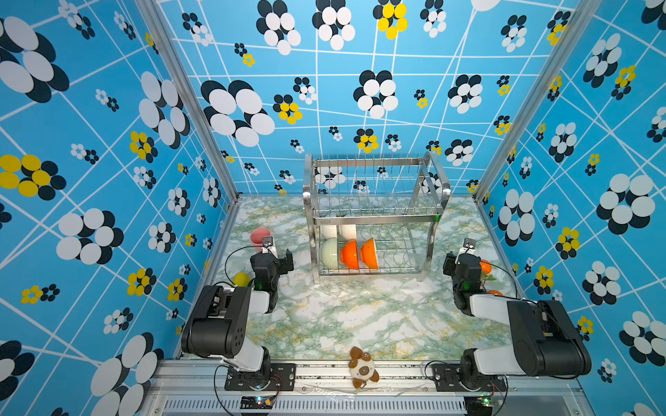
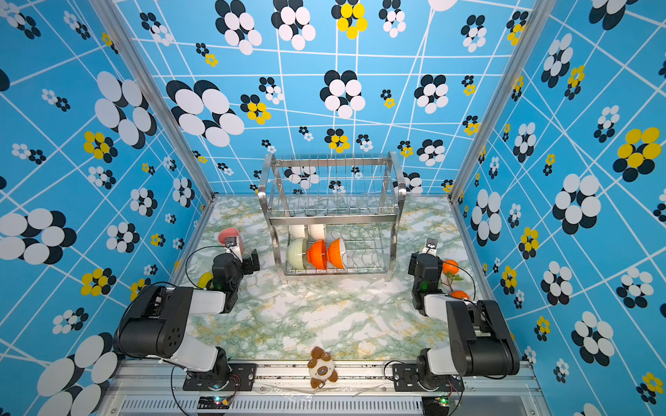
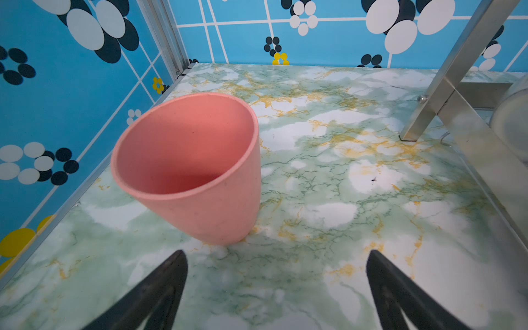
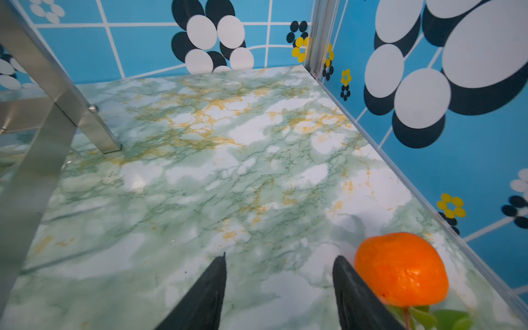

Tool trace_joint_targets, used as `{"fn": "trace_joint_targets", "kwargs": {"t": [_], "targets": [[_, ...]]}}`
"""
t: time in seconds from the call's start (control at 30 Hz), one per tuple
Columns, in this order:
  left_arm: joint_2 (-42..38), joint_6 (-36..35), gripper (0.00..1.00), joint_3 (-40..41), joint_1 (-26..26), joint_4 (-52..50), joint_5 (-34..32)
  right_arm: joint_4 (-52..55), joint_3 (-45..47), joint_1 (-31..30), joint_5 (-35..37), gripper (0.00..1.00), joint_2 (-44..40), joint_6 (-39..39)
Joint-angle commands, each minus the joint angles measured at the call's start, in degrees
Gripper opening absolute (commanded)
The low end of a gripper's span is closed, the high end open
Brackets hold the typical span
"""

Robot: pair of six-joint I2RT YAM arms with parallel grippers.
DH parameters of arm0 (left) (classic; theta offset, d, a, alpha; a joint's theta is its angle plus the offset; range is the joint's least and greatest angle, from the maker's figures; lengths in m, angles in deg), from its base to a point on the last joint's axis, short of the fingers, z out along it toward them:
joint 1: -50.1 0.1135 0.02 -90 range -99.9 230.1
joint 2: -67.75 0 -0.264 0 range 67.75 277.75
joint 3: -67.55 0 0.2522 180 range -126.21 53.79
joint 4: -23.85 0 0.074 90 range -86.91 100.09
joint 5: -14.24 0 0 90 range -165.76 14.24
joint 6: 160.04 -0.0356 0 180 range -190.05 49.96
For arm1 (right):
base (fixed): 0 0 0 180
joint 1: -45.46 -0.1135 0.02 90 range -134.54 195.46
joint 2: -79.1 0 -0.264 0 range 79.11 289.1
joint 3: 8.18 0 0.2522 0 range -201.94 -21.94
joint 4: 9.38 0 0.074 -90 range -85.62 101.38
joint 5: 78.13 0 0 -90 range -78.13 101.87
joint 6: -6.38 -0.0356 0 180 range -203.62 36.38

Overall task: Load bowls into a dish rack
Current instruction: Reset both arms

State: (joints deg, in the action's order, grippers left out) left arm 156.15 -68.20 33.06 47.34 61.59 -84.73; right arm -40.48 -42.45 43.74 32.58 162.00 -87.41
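Note:
The dish rack (image 1: 374, 216) (image 2: 331, 216) stands at the back middle of the marble table; its top tier is bare. On its lower tier stand on edge a sage green bowl (image 1: 329, 254), two orange bowls (image 1: 350, 255) (image 1: 370, 253) and, behind them, two cream-white bowls (image 1: 329, 230) (image 1: 347, 230). My left gripper (image 1: 269, 248) (image 3: 275, 253) hovers left of the rack, open and empty. My right gripper (image 1: 468, 252) (image 4: 280, 255) hovers right of the rack, open with only table between its fingers.
A pink cup (image 1: 259, 236) (image 3: 191, 165) stands just ahead of the left gripper. An orange fruit (image 1: 485, 266) (image 4: 400, 268) lies beside one right finger. Rack legs (image 3: 420, 120) (image 4: 94, 134) stand near both grippers. A plush toy (image 1: 362, 367) sits at the front rail.

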Motion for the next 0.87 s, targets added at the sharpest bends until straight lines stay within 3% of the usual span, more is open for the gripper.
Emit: {"fn": "trace_joint_targets", "kwargs": {"t": [0.0,0.1,0.17,0.2,0.83], "targets": [[0.02,-0.88,0.99,-0.89,-0.14,1.48,0.18,-7.76,-0.89,0.13,-4.47,0.65,4.31,-0.21],[0.02,-0.88,0.99,-0.89,-0.14,1.38,0.19,-11.41,-0.08,0.13,-5.81,0.7,6.57,0.47],[0.02,-0.88,0.99,-0.82,-0.14,1.4,0.18,-11.83,0.16,0.13,-5.24,0.97,6.65,0.24],[0.02,-0.88,0.99,-0.9,-0.14,1.4,0.19,-11.98,0.18,0.13,-5.27,0.99,6.66,0.28],[0.06,-0.88,0.99,-0.88,0.04,1.47,0.38,-12.44,0.39,0.13,-4.98,1.0,6.72,0.45]]}}
